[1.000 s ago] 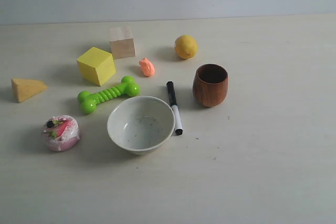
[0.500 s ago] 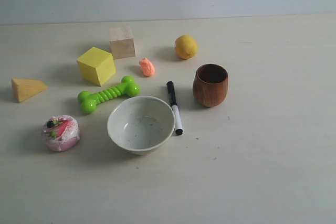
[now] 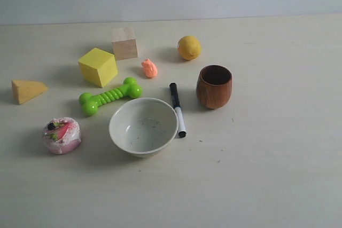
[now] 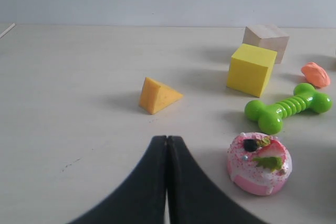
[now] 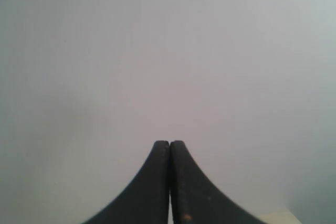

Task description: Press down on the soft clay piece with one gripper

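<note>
Nothing moved: soft clay piece (image 3: 149, 68) untouched near table (image 3: 278, 158) far edge (press not started); left gripper (image 4: 167, 142), right gripper (image 5: 169, 146) closed, empty.

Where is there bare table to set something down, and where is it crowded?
In the exterior view, bare table lies right of the wooden cup and lemon, and in front of the bowl. It is crowded around the soft clay piece: wooden cube, yellow cube, green bone and marker ring it, with the widest gap toward the lemon.
</note>
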{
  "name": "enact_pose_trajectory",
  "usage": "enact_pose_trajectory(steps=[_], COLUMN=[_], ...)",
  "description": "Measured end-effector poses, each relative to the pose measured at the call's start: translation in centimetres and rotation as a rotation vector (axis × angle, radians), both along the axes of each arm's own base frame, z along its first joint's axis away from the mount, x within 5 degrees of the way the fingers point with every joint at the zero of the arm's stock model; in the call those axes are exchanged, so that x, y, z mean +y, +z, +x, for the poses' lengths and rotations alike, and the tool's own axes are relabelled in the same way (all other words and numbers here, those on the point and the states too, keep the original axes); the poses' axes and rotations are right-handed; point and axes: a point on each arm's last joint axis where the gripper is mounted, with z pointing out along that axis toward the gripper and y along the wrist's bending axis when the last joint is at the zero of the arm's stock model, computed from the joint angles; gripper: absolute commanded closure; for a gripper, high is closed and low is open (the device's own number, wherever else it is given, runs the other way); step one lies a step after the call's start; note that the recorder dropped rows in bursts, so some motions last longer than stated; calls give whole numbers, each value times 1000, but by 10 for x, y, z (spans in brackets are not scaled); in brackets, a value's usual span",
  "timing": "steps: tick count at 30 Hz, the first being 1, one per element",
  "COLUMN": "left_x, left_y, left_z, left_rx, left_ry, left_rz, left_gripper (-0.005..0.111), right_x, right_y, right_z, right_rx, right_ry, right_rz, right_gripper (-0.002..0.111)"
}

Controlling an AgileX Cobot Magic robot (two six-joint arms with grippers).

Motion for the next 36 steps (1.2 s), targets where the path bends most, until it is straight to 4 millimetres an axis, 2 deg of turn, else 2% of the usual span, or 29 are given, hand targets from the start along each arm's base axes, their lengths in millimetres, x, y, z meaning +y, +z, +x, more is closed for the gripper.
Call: enact_pose_trajectory(steps=[5,8,12,15,16,20,21,24,27,28,32,36], left_x=[0,0,0,0,0,0,0,0,0,0,0,0], left_y=[0,0,0,0,0,0,0,0,0,0,0,0], left_z=[0,0,0,0,0,0,0,0,0,0,0,0], left_rx=[0,0,0,0,0,0,0,0,0,0,0,0], left_ry=[0,0,0,0,0,0,0,0,0,0,0,0], left_rz=[0,0,0,0,0,0,0,0,0,0,0,0], left_gripper=[107,107,107,107,107,107,107,107,107,107,107,107], right_x=[-4,-1,15,30,41,62,72,87,104,106,127,149], right_y=[29,37,39,35,27,3,-10,-28,-46,-48,-54,-52], right_z=[46,73,109,137,158,191,202,212,221,222,225,230], right_rx=[97,156,233,288,339,438,483,548,628,635,668,676], right_ry=[-8,20,124,196,237,306,336,381,421,424,517,583], right_rz=[-54,-123,-178,-198,-212,-230,-230,-174,57,81,-54,-97], right_gripper=[108,108,108,108,108,108,108,108,108,108,108,108])
